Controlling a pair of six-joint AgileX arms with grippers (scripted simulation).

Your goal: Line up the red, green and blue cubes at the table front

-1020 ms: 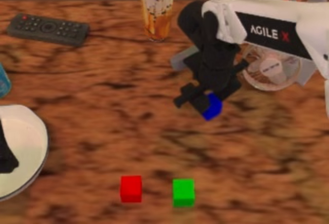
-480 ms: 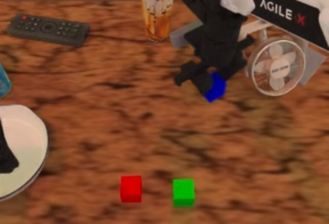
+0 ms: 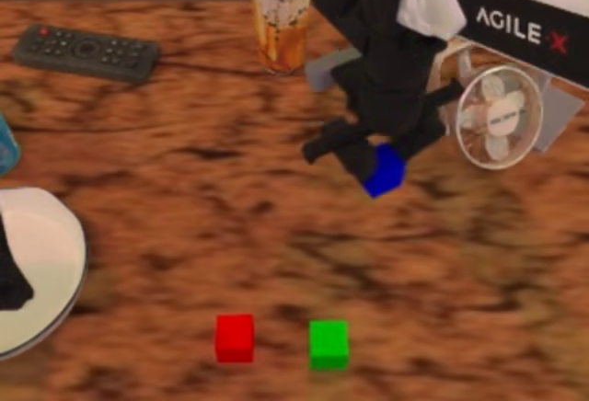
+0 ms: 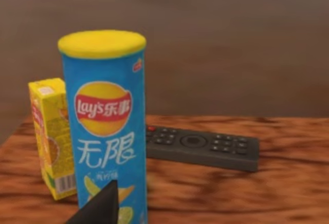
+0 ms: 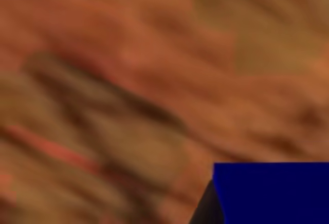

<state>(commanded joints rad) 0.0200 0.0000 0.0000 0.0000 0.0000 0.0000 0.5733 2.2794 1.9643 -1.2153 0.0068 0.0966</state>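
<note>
While the right gripper (image 3: 368,164) hangs over the back half of the desk (image 3: 184,199), its black fingers (image 3: 354,155) are closed on the blue cube (image 3: 384,170), which shows at the gripper's lower right edge in the top view; whether the cube rests on the wood or hangs clear of it cannot be told. In the right wrist view the blue cube (image 5: 272,193) fills one corner against mottled wood. At the desk's front, the red cube (image 3: 235,337) and green cube (image 3: 329,344) sit side by side with a gap between them, red to the left. At the back, left of the right arm, stands a drink cup (image 3: 279,13), and to the right of the right gripper a small fan (image 3: 498,118). A remote control (image 3: 86,51) lies at the back left, a white plate (image 3: 55,263) at the left edge. The left gripper (image 4: 97,208) shows only a dark tip near a Lay's crisp can (image 4: 105,126) and a yellow carton (image 4: 51,136); its finger state cannot be told.
</note>
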